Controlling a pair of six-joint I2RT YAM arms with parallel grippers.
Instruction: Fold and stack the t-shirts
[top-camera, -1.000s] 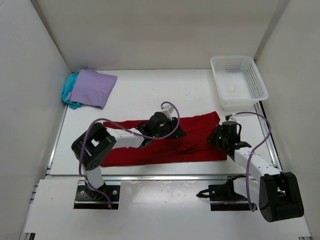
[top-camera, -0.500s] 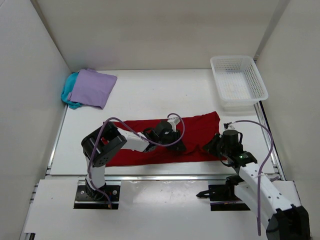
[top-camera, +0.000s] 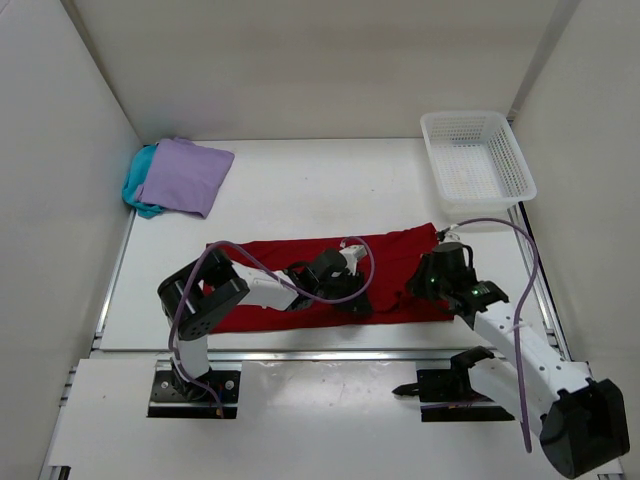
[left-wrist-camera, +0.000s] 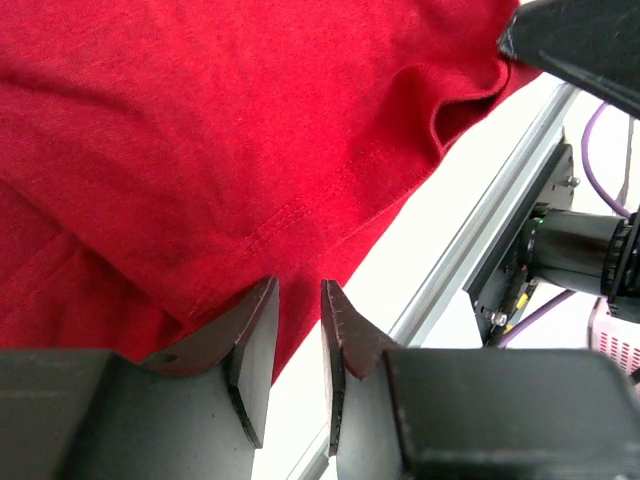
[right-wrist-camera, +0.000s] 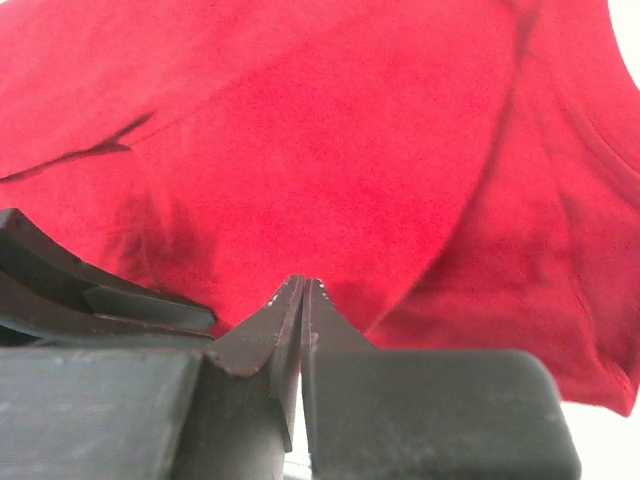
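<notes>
The deep red t-shirt (top-camera: 400, 255) lies as a long strip across the near half of the table. It fills the left wrist view (left-wrist-camera: 200, 120) and the right wrist view (right-wrist-camera: 350, 130). My left gripper (top-camera: 358, 305) hangs over its near hem (left-wrist-camera: 297, 290), jaws a narrow gap apart. My right gripper (top-camera: 420, 290) is at the shirt's near right part, jaws shut with their tips above the cloth (right-wrist-camera: 303, 285). The lavender shirt (top-camera: 182, 177) lies folded on the teal shirt (top-camera: 135, 185) at the far left.
A white mesh basket (top-camera: 465, 116) stands at the far right corner. A metal rail (top-camera: 320, 352) runs along the table's near edge, just in front of the red shirt's hem. White walls close in the left, right and far sides.
My left gripper has moved nearer, to the shirt's near hem. My right gripper has risen a little over the cloth. The shirt's near edge has shifted.
</notes>
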